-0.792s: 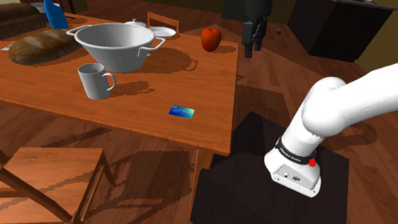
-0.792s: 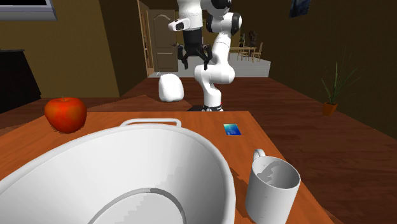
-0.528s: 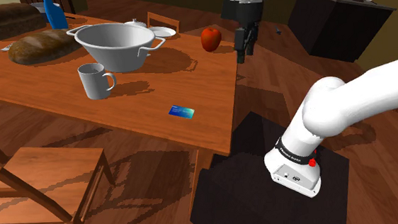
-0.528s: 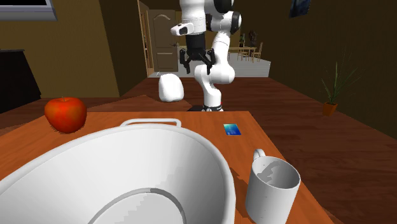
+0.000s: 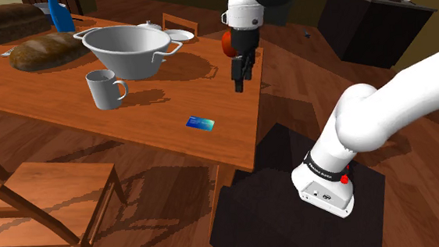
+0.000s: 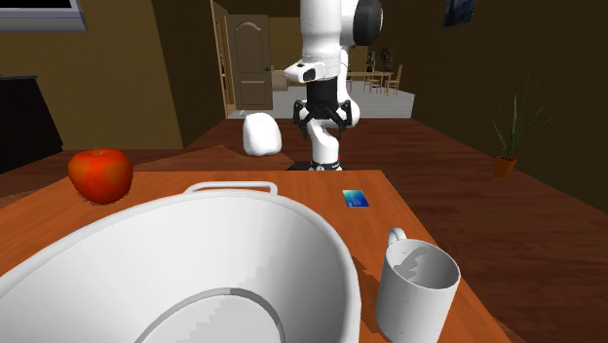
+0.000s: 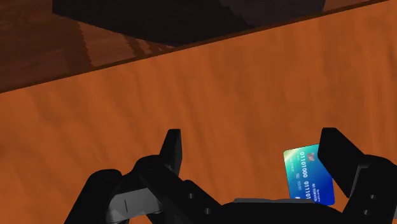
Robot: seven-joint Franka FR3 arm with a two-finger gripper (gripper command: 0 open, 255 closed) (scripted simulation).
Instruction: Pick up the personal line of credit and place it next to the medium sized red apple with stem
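1 arm point(image 5: 381, 109) hangs its spread pincer point(image 7: 250, 143) down near the card point(image 7: 305, 178).

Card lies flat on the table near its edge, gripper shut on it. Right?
No. The card does lie flat on the table near its edge, but the gripper is open, fingers apart, not holding it. The wrist view shows this.
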